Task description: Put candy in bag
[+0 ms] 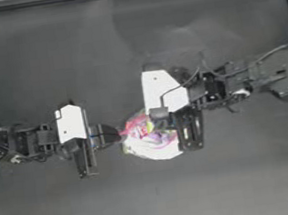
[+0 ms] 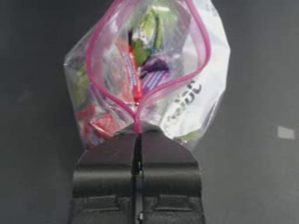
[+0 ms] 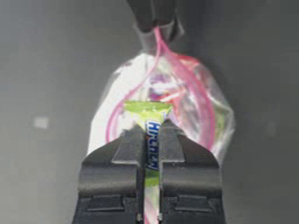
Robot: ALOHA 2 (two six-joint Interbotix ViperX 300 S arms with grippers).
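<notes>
Where the two arms meet near the middle of the dark surface (image 1: 44,53), the bag (image 1: 153,141) lies between them, its pink seal strip parted into a wide loop. Left hand (image 2: 138,135), reaching in from the left, is closed on one end of the seal strip. Right hand (image 3: 152,131), coming from the right and poised over the bag's mouth, is clamped on the candy (image 3: 149,114), whose yellow-green end projects past the jaw tips, just at the opening. Multicoloured sweets show through the plastic. From above, the right arm's white housing and dark jaws cover part of the bag, and the candy is hard to pick out. Bare surface extends on all sides to the framed edges.
</notes>
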